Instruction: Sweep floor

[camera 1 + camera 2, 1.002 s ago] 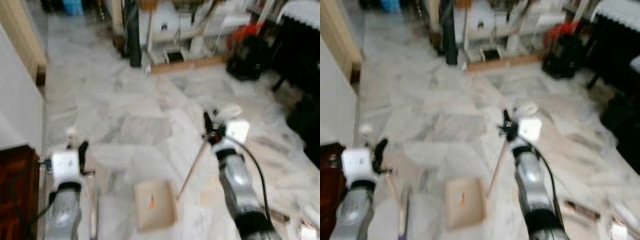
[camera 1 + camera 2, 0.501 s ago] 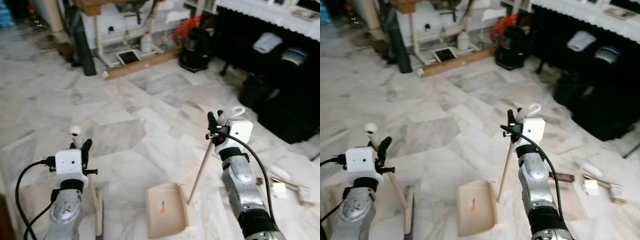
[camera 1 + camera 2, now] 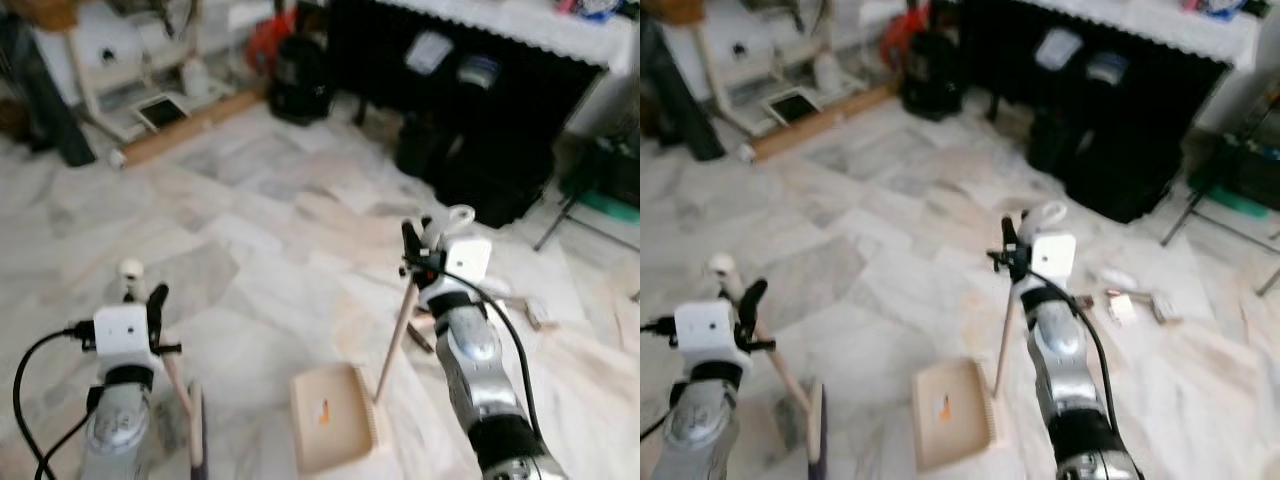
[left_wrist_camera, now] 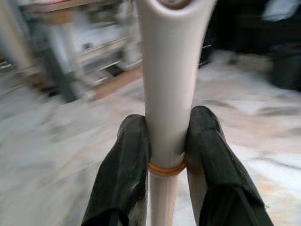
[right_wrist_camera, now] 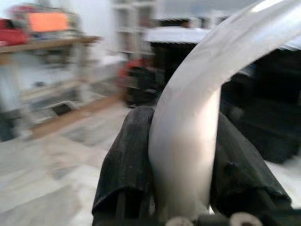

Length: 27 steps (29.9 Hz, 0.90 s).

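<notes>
Left gripper [image 4: 164, 155] clamps the broom handle [image 4: 171, 70]; right gripper [image 5: 186, 155] clamps the dustpan handle [image 5: 188, 127]. Blur hides floor litter [image 3: 1120, 305].

One broom [image 3: 180, 400], one dustpan [image 3: 335, 430], and two hands: left hand [image 3: 145, 300], right hand [image 3: 415, 245].

Grey-veined white marble floor [image 3: 250, 250], beige dustpan [image 3: 335, 417], black claw fingers [image 4: 124, 174].

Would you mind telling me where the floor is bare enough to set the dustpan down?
Bare marble lies ahead of the dustpan, between the broom and the wooden plank. It is crowded right of the right gripper, where small litter and black bags sit.
</notes>
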Tool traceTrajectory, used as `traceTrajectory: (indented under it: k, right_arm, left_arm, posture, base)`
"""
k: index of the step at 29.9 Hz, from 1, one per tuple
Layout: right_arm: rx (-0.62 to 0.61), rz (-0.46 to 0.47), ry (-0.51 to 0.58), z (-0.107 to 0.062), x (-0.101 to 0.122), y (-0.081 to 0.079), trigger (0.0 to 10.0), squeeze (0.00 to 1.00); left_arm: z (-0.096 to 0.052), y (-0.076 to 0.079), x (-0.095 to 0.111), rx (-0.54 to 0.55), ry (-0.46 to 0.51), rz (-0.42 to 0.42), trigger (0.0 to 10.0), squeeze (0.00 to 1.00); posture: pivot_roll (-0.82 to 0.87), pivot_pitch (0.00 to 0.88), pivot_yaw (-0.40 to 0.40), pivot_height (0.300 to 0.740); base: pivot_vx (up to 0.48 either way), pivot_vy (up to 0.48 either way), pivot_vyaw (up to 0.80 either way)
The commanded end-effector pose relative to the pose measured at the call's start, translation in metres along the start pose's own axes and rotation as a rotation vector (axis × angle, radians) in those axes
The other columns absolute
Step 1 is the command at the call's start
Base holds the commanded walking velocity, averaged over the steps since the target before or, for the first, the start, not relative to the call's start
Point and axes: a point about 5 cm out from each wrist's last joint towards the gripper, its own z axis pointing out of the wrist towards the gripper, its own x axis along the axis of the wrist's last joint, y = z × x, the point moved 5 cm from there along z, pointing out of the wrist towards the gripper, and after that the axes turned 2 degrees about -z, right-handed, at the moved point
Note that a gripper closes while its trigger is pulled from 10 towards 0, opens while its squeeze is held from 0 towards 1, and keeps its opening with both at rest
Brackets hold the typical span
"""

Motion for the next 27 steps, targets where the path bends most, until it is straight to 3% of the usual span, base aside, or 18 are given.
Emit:
traceTrajectory:
  k: [1, 5, 21, 27]
  right_arm:
    - [0.013, -0.020, 0.049, 0.0054, 0.0137, -0.0018, 10.0, 0.00]
    - [0.013, -0.021, 0.049, 0.0057, 0.0138, -0.0018, 10.0, 0.00]
    - [0.011, -0.023, 0.053, 0.0057, 0.0145, -0.0011, 10.0, 0.00]
    - [0.011, -0.022, 0.069, 0.0055, 0.0169, -0.0019, 10.0, 0.00]
  left_arm:
    - [-0.0005, -0.0055, 0.0053, 0.013, 0.021, 0.011, 10.0, 0.00]
    - [-0.0004, -0.0062, 0.0058, 0.015, 0.024, 0.016, 10.0, 0.00]
    - [0.0000, 0.0000, 0.0069, -0.017, 0.029, -0.003, 10.0, 0.00]
    - [0.0003, -0.0018, 0.0064, -0.011, 0.026, 0.007, 10.0, 0.00]
  posture:
    - [0.02, 0.082, -0.035, 0.740]
    - [0.02, 0.081, -0.034, 0.740]
    - [0.02, 0.083, -0.035, 0.740]
    - [0.03, 0.082, -0.035, 0.740]
  base:
    - [0.000, 0.465, -0.79]
    - [0.000, 0.384, -0.78]
    - [0.000, 0.000, -0.78]
    - [0.261, 0.000, 0.00]
